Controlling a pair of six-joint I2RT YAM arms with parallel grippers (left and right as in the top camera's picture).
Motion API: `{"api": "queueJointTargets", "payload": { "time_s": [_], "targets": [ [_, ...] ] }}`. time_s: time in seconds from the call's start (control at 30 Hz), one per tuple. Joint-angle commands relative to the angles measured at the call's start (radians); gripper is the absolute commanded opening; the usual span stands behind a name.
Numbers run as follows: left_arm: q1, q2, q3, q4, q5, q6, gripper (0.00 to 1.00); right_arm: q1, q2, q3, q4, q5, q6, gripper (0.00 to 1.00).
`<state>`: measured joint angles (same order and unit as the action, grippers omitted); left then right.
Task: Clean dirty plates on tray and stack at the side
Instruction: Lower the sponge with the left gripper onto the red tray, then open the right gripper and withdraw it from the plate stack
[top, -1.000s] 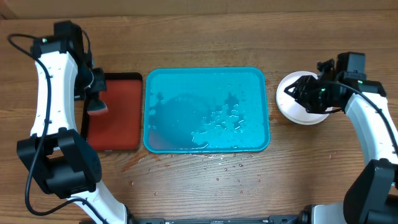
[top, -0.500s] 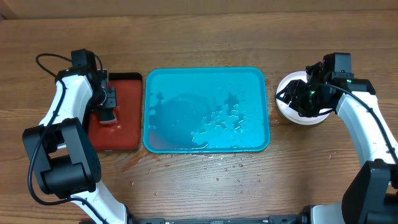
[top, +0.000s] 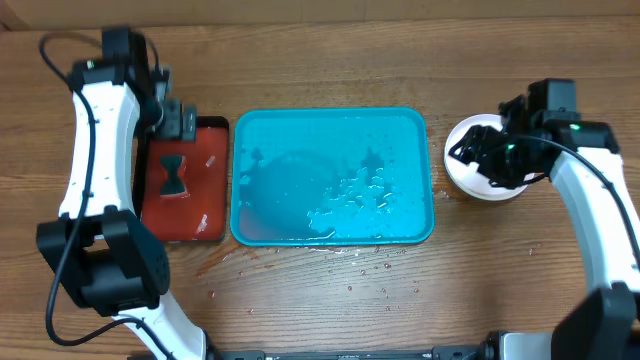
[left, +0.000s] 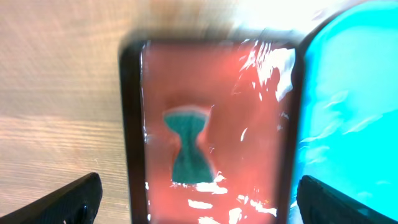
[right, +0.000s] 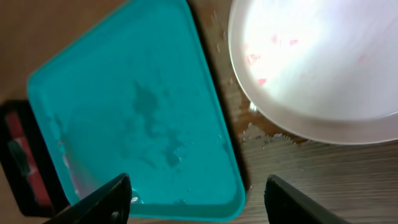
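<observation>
Left claw (left: 199, 183): jaws spread wide, both dark fingers (left: 69, 200) at the lower corners of the wrist view, nothing gripped between them; it hangs over the far end of the small red tray (top: 205, 205). Directly below the claw: one dark green sponge (left: 188, 146), hourglass in outline, lying flat on the floor of the red tray and clear of both fingers. Red tray: black rim, wet glints across its floor, set on the bench (top: 320, 60) just beside the left rim of the turquoise tray (top: 400, 125). Right claw (right: 199, 182): jaws parted, holding nothing, poised above the white plate (right: 323, 68). White plate: round and shallow, upright on the bench at the right of the turquoise tray, just beside its right rim with a strip of bare wood between them; a few faint red specks show on its face in the wrist view; whether other plates lie under it cannot be told. Turquoise tray: large, rectangular with rounded corners, at the middle of the bench between the two arms, its floor wet with pooled water and droplets. Bench: wood grain, scattered droplets along the tray's near edge.
</observation>
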<state>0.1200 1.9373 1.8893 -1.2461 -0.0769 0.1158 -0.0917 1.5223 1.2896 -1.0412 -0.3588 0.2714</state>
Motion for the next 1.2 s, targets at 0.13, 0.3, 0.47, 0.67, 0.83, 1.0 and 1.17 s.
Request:
{"api": "queueJointTargets", "payload": {
  "time_s": [0.13, 0.3, 0.47, 0.67, 0.83, 1.0, 1.17],
  "targets": [
    [-0.116, -0.031, 0.237, 0.064, 0.055, 0.008, 1.00, 0.001, -0.235, 0.279, -0.100, 0.229, -0.018, 0.76],
    [-0.143, -0.028, 0.234, 0.087, 0.055, 0.008, 1.00, 0.001, -0.379, 0.397, -0.112, 0.272, -0.018, 1.00],
    [-0.143, -0.028, 0.234, 0.087, 0.055, 0.008, 1.00, 0.001, -0.515, 0.403, -0.091, 0.272, -0.017, 1.00],
    [-0.143, -0.028, 0.234, 0.087, 0.055, 0.008, 1.00, 0.001, -0.590, 0.403, -0.091, 0.272, -0.017, 1.00],
    [-0.143, -0.028, 0.234, 0.087, 0.055, 0.008, 1.00, 0.001, -0.589, 0.399, -0.098, 0.272, -0.018, 1.00],
    [-0.143, -0.028, 0.234, 0.087, 0.055, 0.008, 1.00, 0.000, -0.591, 0.398, -0.143, 0.270, -0.018, 1.00],
    [-0.143, -0.028, 0.234, 0.087, 0.055, 0.008, 1.00, 0.001, -0.613, 0.351, -0.175, 0.284, -0.018, 1.00]
  ]
}}
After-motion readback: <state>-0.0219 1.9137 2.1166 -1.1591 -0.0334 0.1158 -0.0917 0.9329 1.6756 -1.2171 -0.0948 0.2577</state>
